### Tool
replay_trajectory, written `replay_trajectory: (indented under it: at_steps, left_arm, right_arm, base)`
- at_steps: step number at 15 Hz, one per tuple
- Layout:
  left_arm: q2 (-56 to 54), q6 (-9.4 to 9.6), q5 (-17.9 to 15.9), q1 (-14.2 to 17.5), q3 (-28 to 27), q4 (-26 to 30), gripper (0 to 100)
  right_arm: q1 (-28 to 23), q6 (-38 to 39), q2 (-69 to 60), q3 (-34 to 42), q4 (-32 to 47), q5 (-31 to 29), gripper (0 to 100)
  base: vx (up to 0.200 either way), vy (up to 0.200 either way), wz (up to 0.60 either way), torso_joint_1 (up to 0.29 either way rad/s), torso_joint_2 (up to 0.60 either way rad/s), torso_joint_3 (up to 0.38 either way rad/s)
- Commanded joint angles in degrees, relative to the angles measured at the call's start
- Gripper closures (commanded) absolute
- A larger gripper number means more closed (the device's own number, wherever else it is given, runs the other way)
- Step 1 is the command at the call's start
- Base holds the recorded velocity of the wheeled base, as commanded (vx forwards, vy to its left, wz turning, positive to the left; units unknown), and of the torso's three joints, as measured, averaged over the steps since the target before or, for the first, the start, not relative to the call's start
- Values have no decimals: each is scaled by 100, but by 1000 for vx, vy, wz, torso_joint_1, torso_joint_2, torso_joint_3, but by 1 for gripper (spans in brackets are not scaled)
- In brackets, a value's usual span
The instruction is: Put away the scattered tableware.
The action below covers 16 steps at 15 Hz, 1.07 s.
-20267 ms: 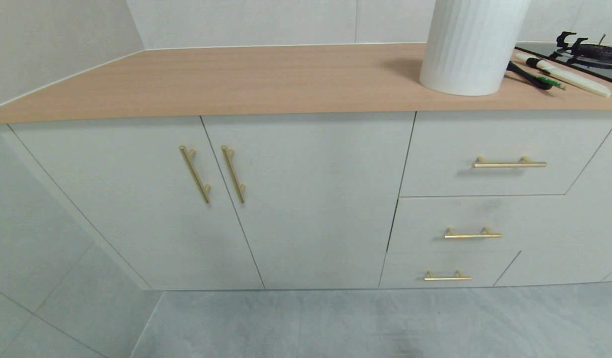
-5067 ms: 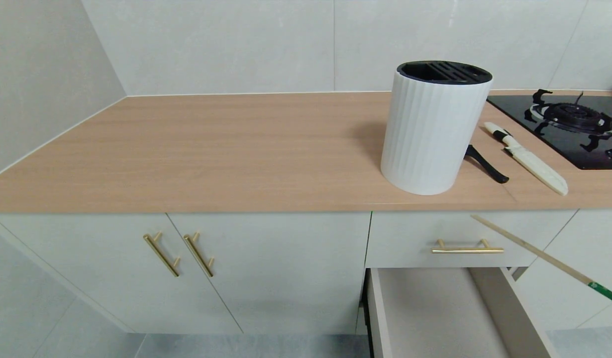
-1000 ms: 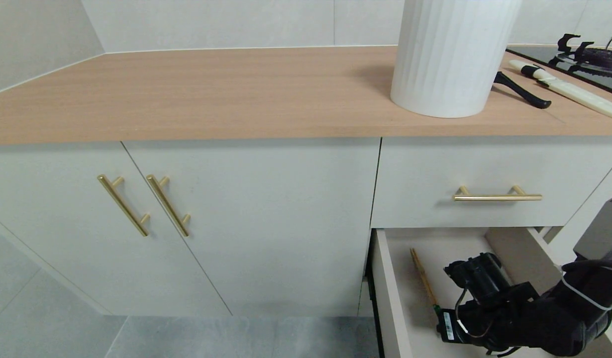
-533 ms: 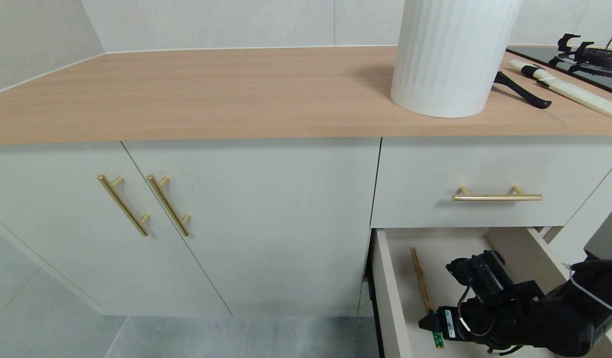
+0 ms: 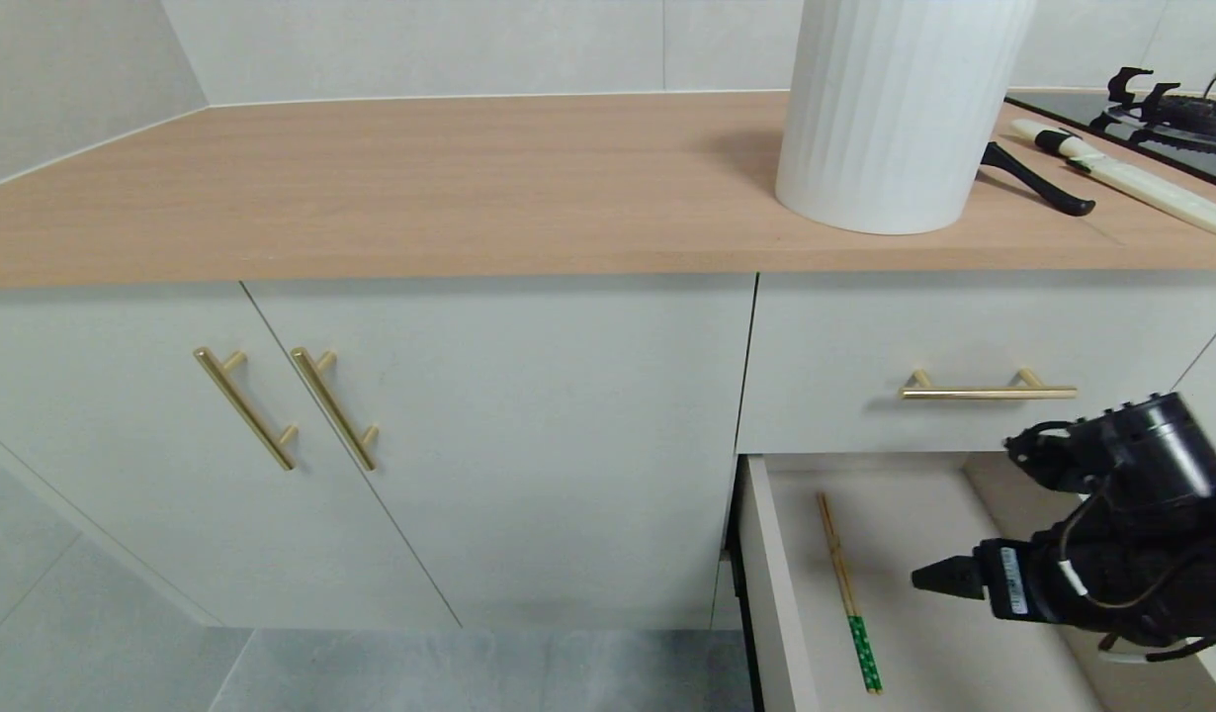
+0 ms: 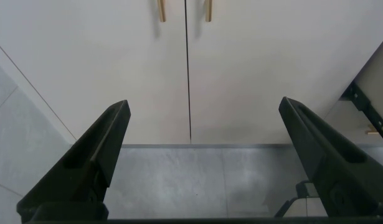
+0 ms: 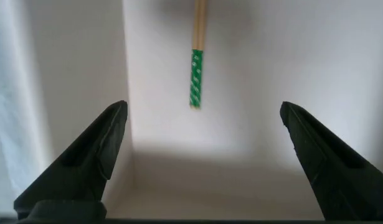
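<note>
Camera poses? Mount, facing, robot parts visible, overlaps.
Head: on the head, facing forward and down at the wooden countertop, pale cabinet doors and open drawer; open right gripper over the drawer.
Left wrist: on the left wrist, facing those doors and grey floor past the open left gripper.
Right wrist: on the right wrist, looking down into the drawer at green-tipped wooden chopsticks between its own fingers.
Shared: head and right wrist, the chopsticks; head and left wrist, the doors.

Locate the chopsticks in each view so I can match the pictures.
Head view: chopsticks lie in the open drawer, near its left wall.
Right wrist view: ahead of the open right end effector, green ends nearest it.
Left wrist view: cupboard doors and floor instead.
Shared landmark: the green ends beside the drawer wall.
</note>
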Motion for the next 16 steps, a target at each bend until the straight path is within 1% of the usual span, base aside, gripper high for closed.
replay_trajectory:
  at_steps: [1,2,3,5,7,11,14,16]
  left_arm:
    - [2,-1,0,2,1,0,0]
    - [2,-1,0,2,1,0,0]
    - [2,-1,0,2,1,0,0]
    - [2,-1,0,2,1,0,0]
    - [2,-1,0,2,1,0,0]
    - [2,-1,0,2,1,0,0]
    - [2,-1,0,2,1,0,0]
    - [2,-1,0,2,1,0,0]
  right_arm:
    - [-254,-270,-1454,-712,1052,14,0]
    - [-254,-287,-1515,-756,1139,14,0]
    - [-254,-349,-1911,-1134,1825,14,0]
    - [-254,-393,-2139,-1353,2194,14,0]
    - [-263,-419,-2218,-1327,2185,-65,0]
    - [-430,-911,-2341,-1230,2168,-57,0]
    - [-456,-999,-2420,-1186,2168,-48,0]
    - [-456,-1096,-2429,-1107,2124,-48,0]
  base:
    - [0,0,0,0,0,0]
    - [0,0,0,0,0,0]
    - [0,0,0,0,0,0]
    - [0,0,0,0,0,0]
    - [0,0,0,0,0,0]
    - [0,0,0,0,0,0]
    - [0,0,0,15,-33,-7]
    - [0,0,0,120,-259,-193]
